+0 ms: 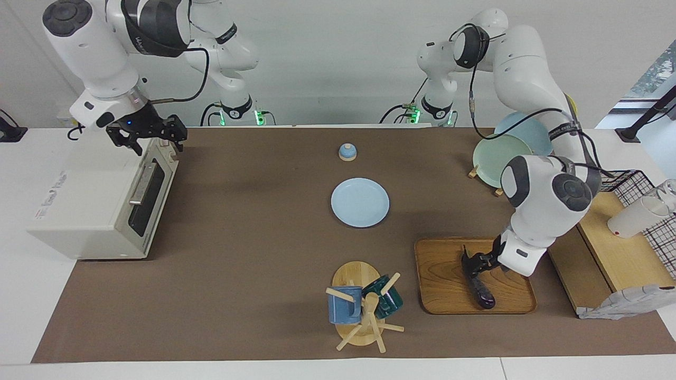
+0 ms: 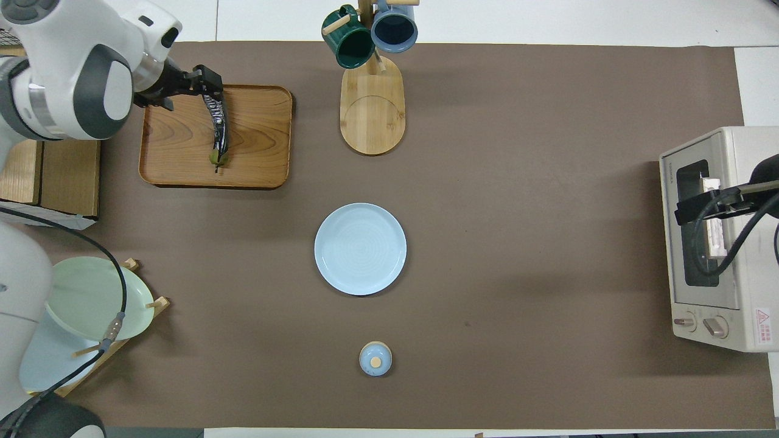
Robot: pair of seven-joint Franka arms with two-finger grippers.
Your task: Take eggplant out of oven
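The left gripper (image 1: 473, 262) hangs open above the slim, dark purple-black eggplant (image 1: 481, 293) lying on the wooden tray (image 1: 443, 279). The right gripper (image 1: 150, 138), open, hovers over the closed off-white toaster oven (image 1: 100, 203); its lettering is unreadable.

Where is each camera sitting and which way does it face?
Facing view: high across the table, facing both robots; whole arms show, right gripper over the oven.
Overhead view: high above the robots' end, looking steeply down; left gripper over the wooden tray.
Shared: eggplant on the tray, blue plate, mug rack.
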